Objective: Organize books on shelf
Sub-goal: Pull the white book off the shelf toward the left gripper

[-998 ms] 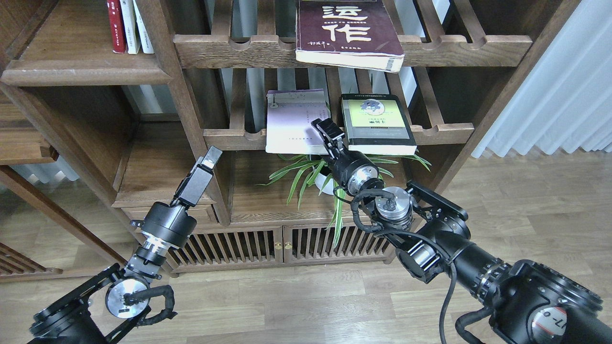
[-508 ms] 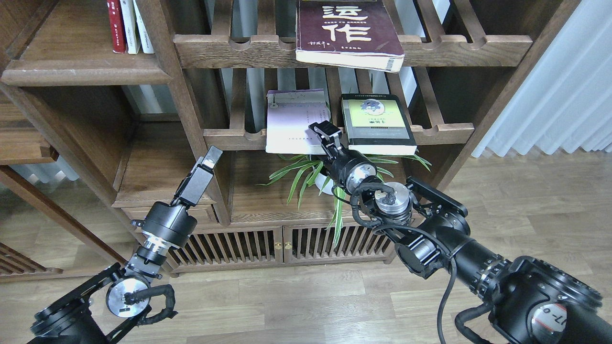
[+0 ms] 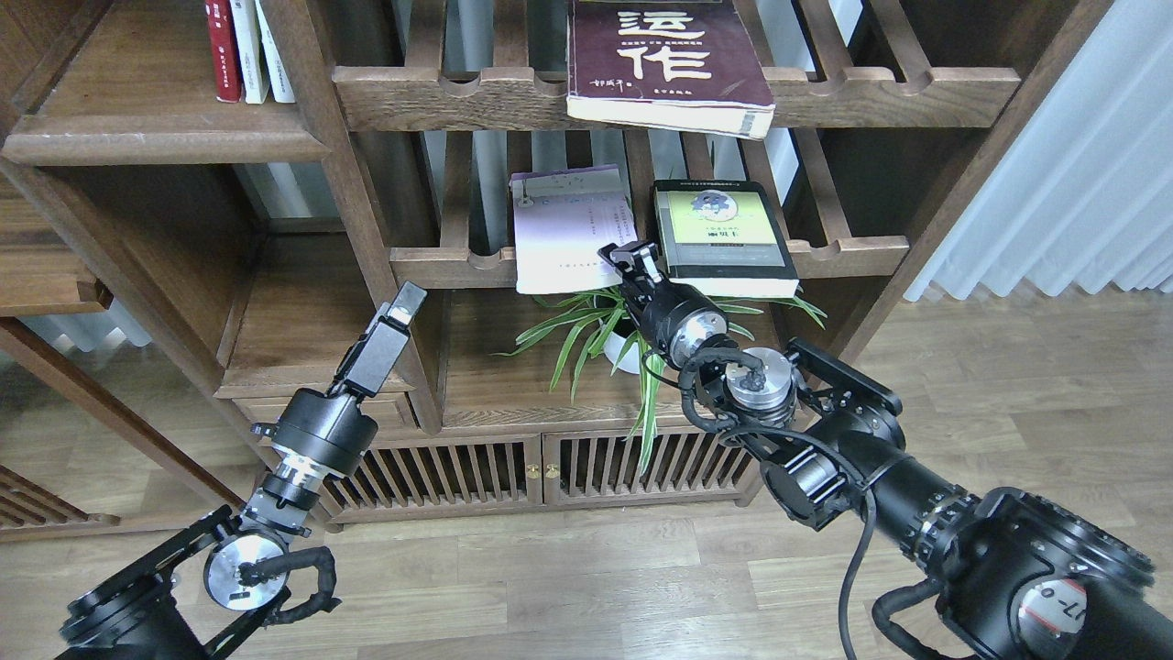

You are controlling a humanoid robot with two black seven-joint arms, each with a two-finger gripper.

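Note:
The pale lavender-white book (image 3: 566, 234) lies flat on the lower slatted rack, slightly turned, its front edge hanging over the rail. My right gripper (image 3: 630, 258) is at its front right corner, and its fingers look closed on that corner. The black-bordered yellow-green book (image 3: 724, 231) lies just to the right on the same rack. The thick maroon book (image 3: 669, 57) lies on the upper rack and juts over its rail. The solid plank shelf (image 3: 165, 137) is at the upper left. My left gripper (image 3: 409, 301) is shut and empty, low in front of the bookcase post.
Slim red and white-spined volumes (image 3: 247, 50) stand at the plank shelf's right end. A green plant in a white pot (image 3: 621, 353) stands under the lower rack, right below my right wrist. Slatted cabinet doors (image 3: 541, 467) are at floor level. A white curtain (image 3: 1072, 183) hangs at the right.
My right gripper shifted only slightly at the lavender-white book's front right corner and narrowed there. The book has turned slightly and shifted right. The left arm has not moved.

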